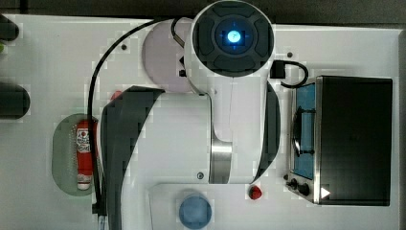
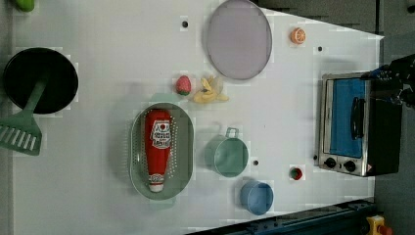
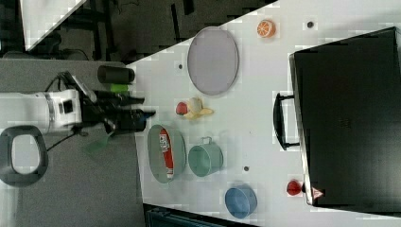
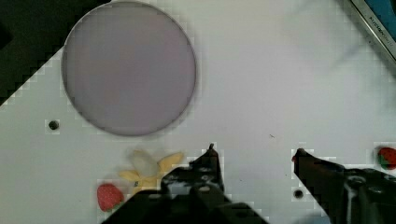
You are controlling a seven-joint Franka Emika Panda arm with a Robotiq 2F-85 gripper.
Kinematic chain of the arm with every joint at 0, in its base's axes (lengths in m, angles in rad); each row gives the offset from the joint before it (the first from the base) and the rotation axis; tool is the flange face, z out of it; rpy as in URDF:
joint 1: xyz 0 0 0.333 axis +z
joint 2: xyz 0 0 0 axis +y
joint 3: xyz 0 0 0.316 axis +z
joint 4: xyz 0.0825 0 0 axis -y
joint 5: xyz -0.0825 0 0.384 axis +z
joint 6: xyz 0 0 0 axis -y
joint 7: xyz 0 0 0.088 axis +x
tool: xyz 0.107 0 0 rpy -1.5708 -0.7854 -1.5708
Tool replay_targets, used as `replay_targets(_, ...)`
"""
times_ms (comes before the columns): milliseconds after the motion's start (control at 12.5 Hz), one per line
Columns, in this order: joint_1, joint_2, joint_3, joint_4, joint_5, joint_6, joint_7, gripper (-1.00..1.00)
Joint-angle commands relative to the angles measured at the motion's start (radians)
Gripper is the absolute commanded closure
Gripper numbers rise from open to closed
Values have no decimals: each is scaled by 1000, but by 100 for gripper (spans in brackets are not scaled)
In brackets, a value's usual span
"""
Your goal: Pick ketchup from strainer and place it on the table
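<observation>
In the top view I saw the small red ketchup bottle [image 1: 84, 154] lying in the pale green oval plastic strainer [image 1: 64, 158] on the big white table [image 1: 48, 62]. In the left view its white cap pointed to the bottom edge. In the wrist view my black tool [image 4: 254, 151] hung part open, holding nothing, over bare table near the round grey-lilac plate [image 4: 128, 67].

strainer [image 2: 183, 147]: perforated plastic | table [image 2: 98, 73]: smooth white | oven [image 2: 364, 122]: shiny metal

No wording can be read anywhere. The ketchup [image 2: 158, 147] bottle's white label carries red marks too blurred to make out. A small white triangle mark sits on the oven [image 2: 359, 127] corner.
</observation>
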Motion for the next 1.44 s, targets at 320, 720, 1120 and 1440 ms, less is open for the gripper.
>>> replay_targets(320, -89, -260, 104, -104, 20, -180, 70, -100)
replay_targets(720, -44, -215, 274, -104, 20, -75, 71, -100)
replay_targets(1120, -23, -121, 495, -106, 20, 56, 72, -100)
replay_targets(1440, -10, -7, 658, -113, 17, 102, 72, -100)
